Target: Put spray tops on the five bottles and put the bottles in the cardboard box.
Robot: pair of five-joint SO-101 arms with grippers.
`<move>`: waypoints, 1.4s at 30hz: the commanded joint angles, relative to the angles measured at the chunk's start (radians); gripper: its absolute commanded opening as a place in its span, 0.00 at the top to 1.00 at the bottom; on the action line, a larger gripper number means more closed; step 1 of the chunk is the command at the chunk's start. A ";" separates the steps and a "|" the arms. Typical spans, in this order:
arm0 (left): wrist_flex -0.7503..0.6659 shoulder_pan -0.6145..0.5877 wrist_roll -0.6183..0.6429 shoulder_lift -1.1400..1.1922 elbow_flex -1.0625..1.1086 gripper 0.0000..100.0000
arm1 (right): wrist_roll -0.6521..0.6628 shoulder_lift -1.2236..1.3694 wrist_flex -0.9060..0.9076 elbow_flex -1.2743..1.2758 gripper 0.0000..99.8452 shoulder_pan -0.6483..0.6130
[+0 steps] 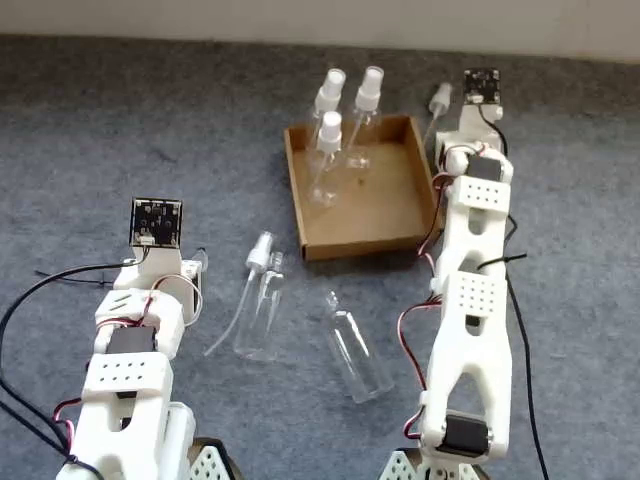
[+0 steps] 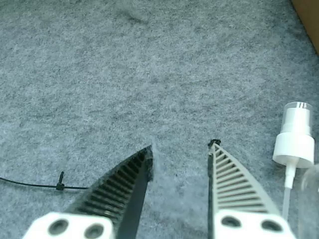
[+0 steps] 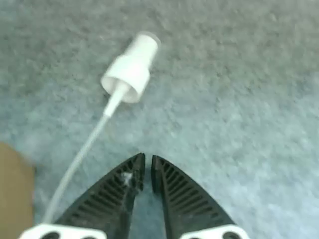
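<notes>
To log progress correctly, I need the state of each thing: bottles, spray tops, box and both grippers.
Left gripper: open, empty.
Right gripper: shut, empty.
Brown cardboard box: open.
Three clear plastic bottles in it: capped, lying.
Clear bottle near left gripper: uncapped, lying.
Other clear bottle: uncapped, lying.
White spray top by left gripper: loose.
White spray top by right gripper: loose.

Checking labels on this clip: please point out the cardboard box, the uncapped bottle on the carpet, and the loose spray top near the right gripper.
cardboard box (image 1: 390, 205), high view, bare floor.
uncapped bottle (image 1: 356, 352), high view, mid-body.
loose spray top (image 3: 130, 69), right wrist view, white head.
</notes>
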 commanded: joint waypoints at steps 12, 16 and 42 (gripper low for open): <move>-0.012 0.021 0.008 -0.007 -0.002 0.83 | -0.252 -0.140 -0.205 -0.124 0.88 0.002; -0.012 0.021 0.008 -0.007 -0.002 0.83 | -0.278 -0.094 -0.300 -0.122 0.76 -0.030; -0.012 0.021 0.008 -0.010 0.008 0.83 | -0.272 0.147 -0.552 -0.122 0.89 -0.022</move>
